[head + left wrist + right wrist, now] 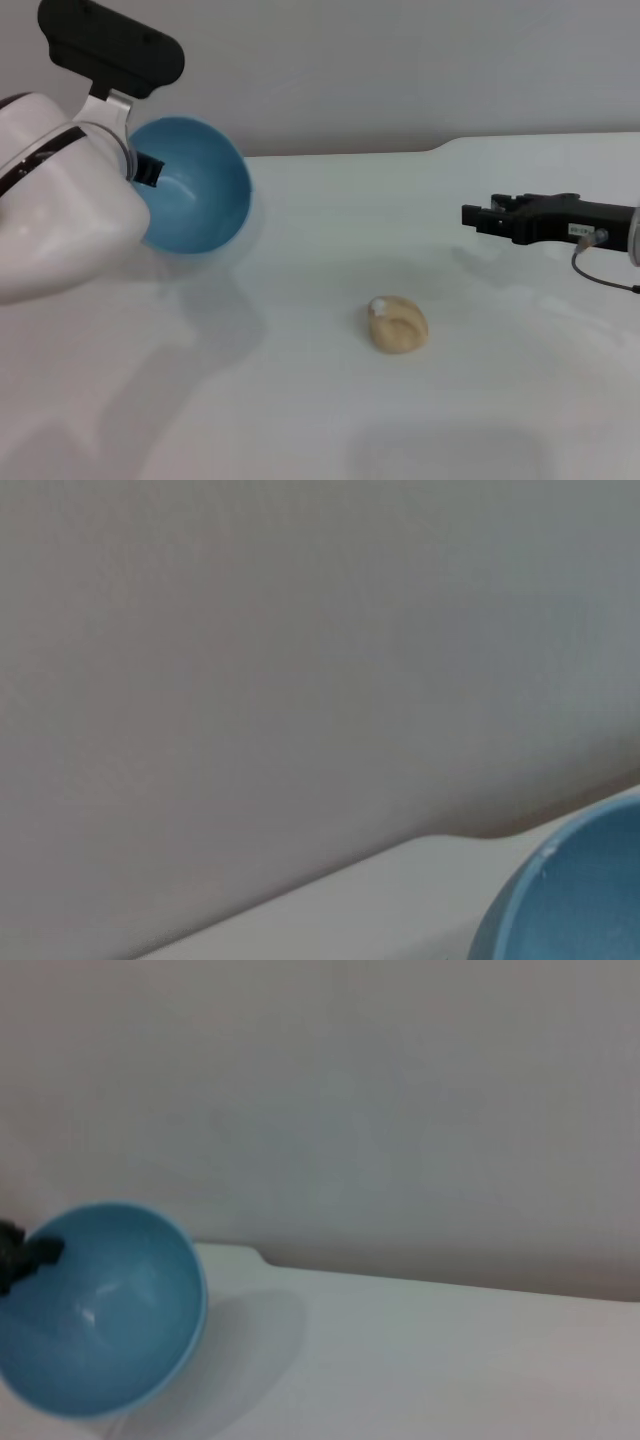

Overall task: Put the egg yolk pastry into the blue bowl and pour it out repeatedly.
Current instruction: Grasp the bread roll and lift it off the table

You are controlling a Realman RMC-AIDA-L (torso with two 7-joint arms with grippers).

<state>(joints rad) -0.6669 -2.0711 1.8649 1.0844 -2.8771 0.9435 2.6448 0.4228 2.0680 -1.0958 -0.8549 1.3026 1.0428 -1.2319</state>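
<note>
The blue bowl (195, 190) is held up off the white table at the left, tipped on its side with its empty inside facing right. My left gripper (143, 170) is shut on its rim, with one black finger (152, 168) inside the bowl. The bowl also shows in the right wrist view (100, 1310) and at the edge of the left wrist view (575, 890). The egg yolk pastry (398, 323) lies on the table in front of the bowl, apart from it. My right gripper (472, 216) hovers at the right, above and beyond the pastry, holding nothing.
The white table (300, 400) has its back edge stepped near the grey wall (400, 70). A thin cable (600, 275) hangs from the right arm.
</note>
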